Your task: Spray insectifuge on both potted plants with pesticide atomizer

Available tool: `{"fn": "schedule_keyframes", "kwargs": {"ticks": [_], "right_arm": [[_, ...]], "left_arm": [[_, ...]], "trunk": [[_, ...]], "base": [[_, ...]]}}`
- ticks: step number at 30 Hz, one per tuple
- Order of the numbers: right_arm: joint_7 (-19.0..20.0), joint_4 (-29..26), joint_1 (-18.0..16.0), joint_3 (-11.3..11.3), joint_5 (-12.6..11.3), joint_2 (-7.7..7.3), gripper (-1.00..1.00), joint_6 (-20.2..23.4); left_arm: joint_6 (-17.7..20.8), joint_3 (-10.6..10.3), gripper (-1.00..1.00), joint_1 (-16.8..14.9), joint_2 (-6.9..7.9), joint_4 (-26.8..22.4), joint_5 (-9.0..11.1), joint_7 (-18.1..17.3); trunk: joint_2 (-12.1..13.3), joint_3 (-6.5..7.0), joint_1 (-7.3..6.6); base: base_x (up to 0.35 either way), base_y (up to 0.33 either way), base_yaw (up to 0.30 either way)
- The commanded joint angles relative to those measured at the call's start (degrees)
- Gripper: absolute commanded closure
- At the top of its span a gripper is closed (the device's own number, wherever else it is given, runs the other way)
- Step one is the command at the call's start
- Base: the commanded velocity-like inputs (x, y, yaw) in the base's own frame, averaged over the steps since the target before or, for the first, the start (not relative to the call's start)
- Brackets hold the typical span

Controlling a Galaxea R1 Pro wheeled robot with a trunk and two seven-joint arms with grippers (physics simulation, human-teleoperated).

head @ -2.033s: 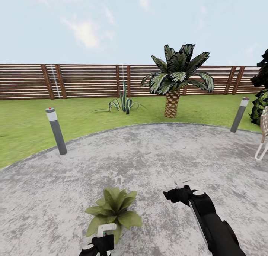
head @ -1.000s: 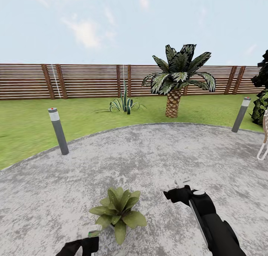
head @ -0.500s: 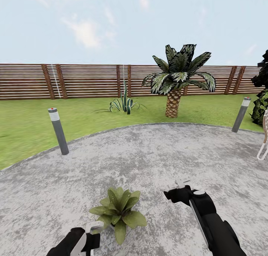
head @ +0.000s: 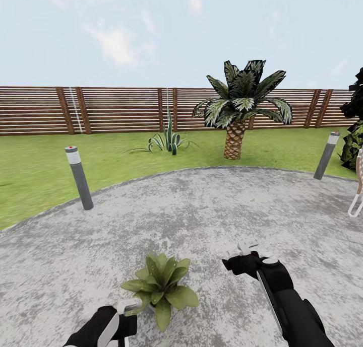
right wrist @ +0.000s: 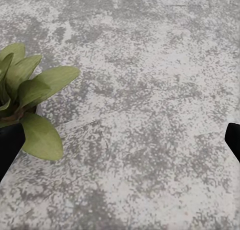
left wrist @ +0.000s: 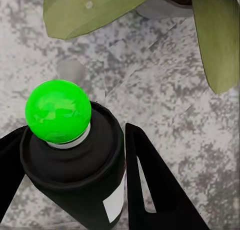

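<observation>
The dark green-black pesticide atomizer bottle with a pale label patch [left wrist: 75,165] is sitting pinched between the two black fingers of the left tool [left wrist: 75,175], its bright green rounded top pointing toward the broad green leaves of the small potted plant [left wrist: 90,9] on the grey mottled paved circle [left wrist: 165,99]. The risk, as I judge it, is that the spray is landing on paving just beside the plant instead of on the leaves, since the bottle is sitting off to one side of the rosette. In the head view the left tool [head: 123,319] is hovering just beside the plant [head: 160,286], its grip unreadable there; the right tool [head: 245,250] is hanging near the plant, spread wide and holding nothing.
</observation>
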Motion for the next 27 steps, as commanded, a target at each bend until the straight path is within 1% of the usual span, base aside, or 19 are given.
{"fn": "schedule_keyframes", "kwargs": {"ticks": [1,3,4,7,10,14,16,21,23,24,25,26,27], "right_arm": [[0.00,-0.01,0.00,-0.01,0.00,0.00,-1.00,0.00],[0.00,-0.03,0.00,-0.01,0.00,0.00,-1.00,0.00],[0.00,-0.04,0.00,0.04,0.00,0.00,-1.00,-0.05],[0.00,-0.05,0.00,0.10,0.00,0.00,-1.00,-0.03],[0.00,-0.04,0.00,0.14,0.00,0.00,-1.00,-0.05],[0.00,0.01,0.00,0.14,0.00,0.00,-1.00,-0.07],[0.00,0.03,0.00,0.14,0.03,0.00,-1.00,-0.05],[0.00,0.03,0.00,0.14,0.08,0.00,-1.00,-0.07],[0.00,0.03,0.00,0.10,0.08,0.00,-1.00,-0.05],[0.00,0.03,0.00,0.04,0.09,0.00,-1.00,-0.03],[0.00,0.02,0.00,-0.05,0.09,0.00,-1.00,-0.03],[0.00,-0.04,0.00,-0.34,0.09,-0.03,-1.00,-0.01],[-0.03,-0.11,0.00,-0.70,0.09,-0.05,-1.00,0.02]], "left_arm": [[-0.14,0.05,1.00,0.00,-0.03,0.15,0.01,-0.03],[-1.21,0.07,1.00,0.00,-0.15,0.24,0.02,-0.26],[-3.07,0.00,1.00,0.00,-0.90,0.28,-0.04,-0.49],[-6.45,-0.11,1.00,0.18,-1.17,0.34,-0.38,-1.15],[-7.93,-0.32,1.00,0.25,-1.26,0.92,-0.63,-1.10],[-8.94,-0.32,1.00,0.52,-1.19,1.27,-0.58,-1.15],[-11.12,-0.42,1.00,0.67,-1.20,1.99,-0.73,-0.90],[-11.61,-0.47,1.00,0.70,-1.42,1.97,-0.74,-0.70],[-11.47,-0.25,1.00,0.70,-2.05,1.65,-0.31,-0.73],[-10.92,-0.17,1.00,0.70,-2.65,1.38,-0.28,-0.84],[-9.26,-0.11,1.00,0.70,-4.76,1.25,-0.23,-0.35],[-8.03,-0.08,1.00,0.70,-6.72,1.20,-0.17,1.96],[-7.72,-0.10,1.00,0.70,-7.28,1.11,0.08,3.88]], "trunk": [[0.00,0.00,0.00],[0.00,0.00,0.00],[0.00,0.00,0.00],[0.00,0.00,0.00],[0.00,0.00,0.00],[0.00,0.00,0.00],[0.00,0.00,0.00],[0.00,0.00,0.00],[0.00,0.00,0.00],[0.00,0.00,0.00],[0.00,0.00,0.00],[0.00,0.00,0.00],[0.00,0.00,0.00]], "base": [[0.000,0.000,0.000],[0.000,0.000,0.000],[0.000,0.000,-0.037],[0.000,0.000,-0.204],[-0.039,-0.067,-0.080],[-0.037,-0.074,-0.006],[-0.191,-0.153,-0.001],[-0.254,-0.179,0.000],[-0.102,-0.050,0.000],[-0.041,-0.020,0.000],[-0.017,-0.008,0.000],[-0.007,-0.003,0.000],[-0.004,-0.002,0.000]]}}
